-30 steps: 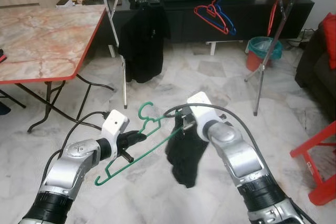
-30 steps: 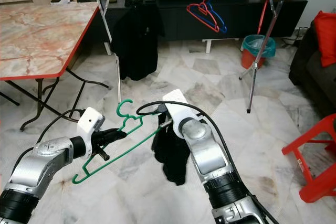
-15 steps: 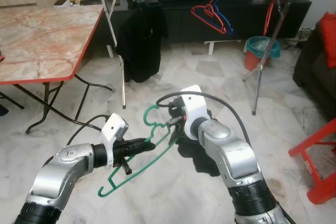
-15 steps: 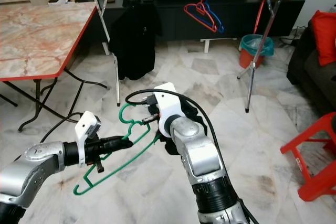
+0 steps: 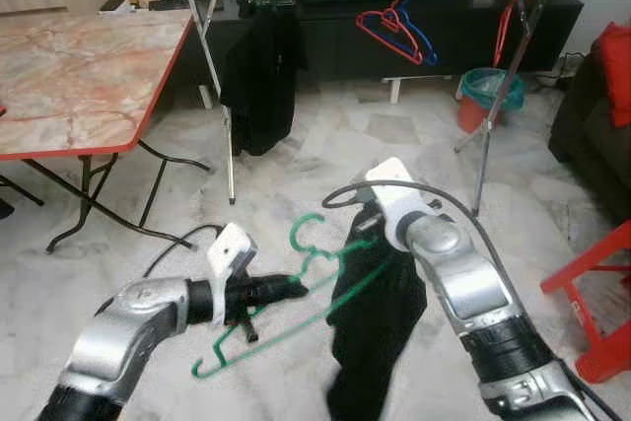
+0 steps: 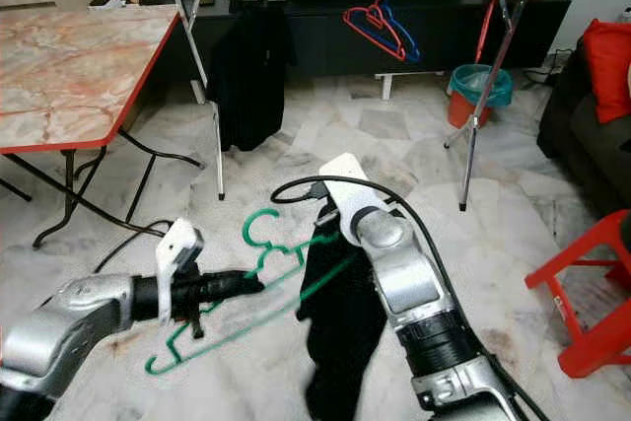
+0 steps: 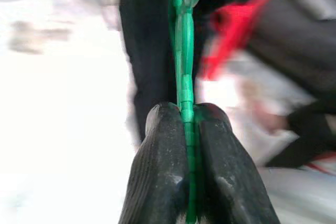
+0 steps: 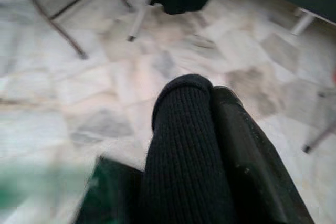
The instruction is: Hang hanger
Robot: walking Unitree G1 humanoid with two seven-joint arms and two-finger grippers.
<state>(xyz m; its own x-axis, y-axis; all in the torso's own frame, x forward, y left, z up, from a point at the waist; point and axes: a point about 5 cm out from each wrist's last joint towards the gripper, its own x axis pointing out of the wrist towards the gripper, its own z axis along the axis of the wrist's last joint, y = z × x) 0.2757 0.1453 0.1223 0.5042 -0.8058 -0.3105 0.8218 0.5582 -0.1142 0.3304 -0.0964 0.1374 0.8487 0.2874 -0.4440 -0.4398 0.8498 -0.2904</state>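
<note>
Left gripper point(image 5: 292, 290) is clamped on the thin green hanger point(image 5: 296, 293), held high over the floor, while the right gripper point(image 5: 367, 227) pinches a limp black knit garment point(image 5: 370, 327) draped beside it. The hanger looks light and stiff, best gripped near its neck; the cloth is floppy and could slide off.

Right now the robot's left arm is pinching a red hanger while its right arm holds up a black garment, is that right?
Not quite: the hanger in the left gripper is green, as the left wrist view shows. The red one hangs on the rail. The right gripper does hold the black garment.
</note>
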